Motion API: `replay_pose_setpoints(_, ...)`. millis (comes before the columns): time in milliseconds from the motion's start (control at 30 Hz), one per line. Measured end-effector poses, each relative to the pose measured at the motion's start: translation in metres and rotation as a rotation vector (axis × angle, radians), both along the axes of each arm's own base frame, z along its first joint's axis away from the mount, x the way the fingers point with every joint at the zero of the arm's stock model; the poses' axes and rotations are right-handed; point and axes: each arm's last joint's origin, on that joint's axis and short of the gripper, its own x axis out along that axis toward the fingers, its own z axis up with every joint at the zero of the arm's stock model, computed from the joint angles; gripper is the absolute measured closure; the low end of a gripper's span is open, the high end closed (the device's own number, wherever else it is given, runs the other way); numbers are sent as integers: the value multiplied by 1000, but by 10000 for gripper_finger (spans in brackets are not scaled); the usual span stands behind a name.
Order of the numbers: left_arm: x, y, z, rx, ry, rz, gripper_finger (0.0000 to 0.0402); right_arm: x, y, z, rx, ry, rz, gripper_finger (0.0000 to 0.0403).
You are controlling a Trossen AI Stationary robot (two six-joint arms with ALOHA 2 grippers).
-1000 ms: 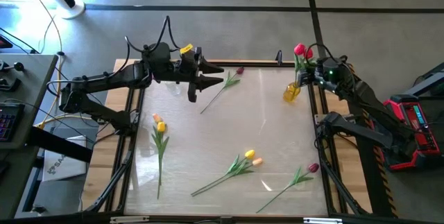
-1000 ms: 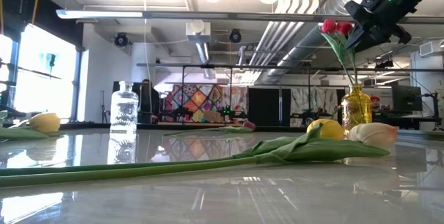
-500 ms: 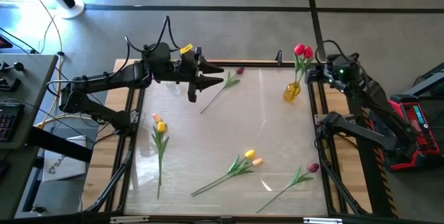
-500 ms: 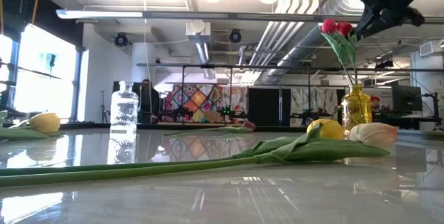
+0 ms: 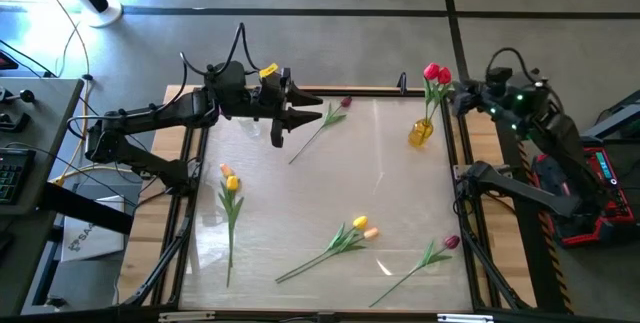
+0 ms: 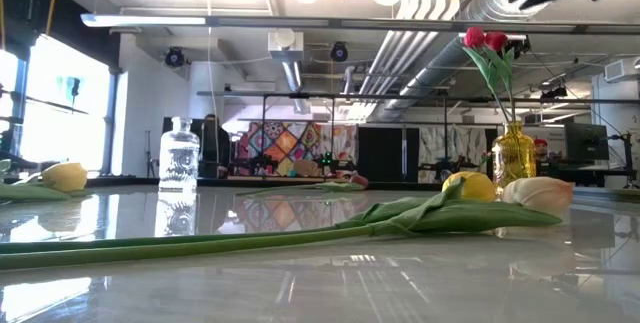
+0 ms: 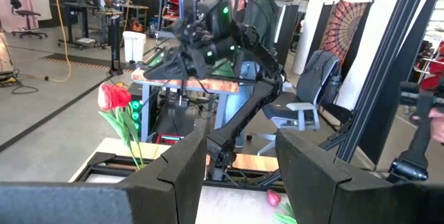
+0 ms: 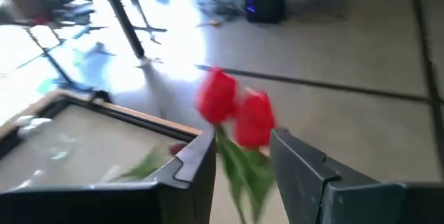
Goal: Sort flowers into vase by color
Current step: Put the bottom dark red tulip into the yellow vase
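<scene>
Two red tulips point(image 5: 435, 73) stand in the yellow vase point(image 5: 421, 131) at the table's far right, stems in its neck; the low view shows this vase point(image 6: 514, 153) too. My right gripper point(image 5: 463, 97) is open, just right of the heads, and touches nothing; its wrist view shows the red heads point(image 8: 236, 113) beyond the fingers. My left gripper point(image 5: 312, 109) hovers open at the far left, beside a maroon tulip point(image 5: 345, 103) lying on the table. A clear vase point(image 6: 179, 158) stands at the far left.
More tulips lie flat on the table: a yellow and a peach pair at the left, a yellow and a peach pair point(image 5: 362, 228) near the middle front, a maroon one point(image 5: 451, 242) at the near right. The black frame point(image 5: 455, 173) runs along the table's edges.
My right gripper has drawn back from the red tulips toward the table's right edge and risen; in the low view it climbs to the top corner. The two tulips have stayed upright in the yellow vase.
</scene>
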Motion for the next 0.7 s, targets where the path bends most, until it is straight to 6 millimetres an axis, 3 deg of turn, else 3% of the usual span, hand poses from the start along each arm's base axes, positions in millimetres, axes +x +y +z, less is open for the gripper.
replay_pose_setpoints(400, 0, 0, 0, 0, 0, 0, 238, 23, 2, 31, -66, -94, 359, 277)
replay_pose_setpoints(700, 0, 0, 0, 0, 0, 0, 238, 56, 2, 43, -90, -83, 605, 277)
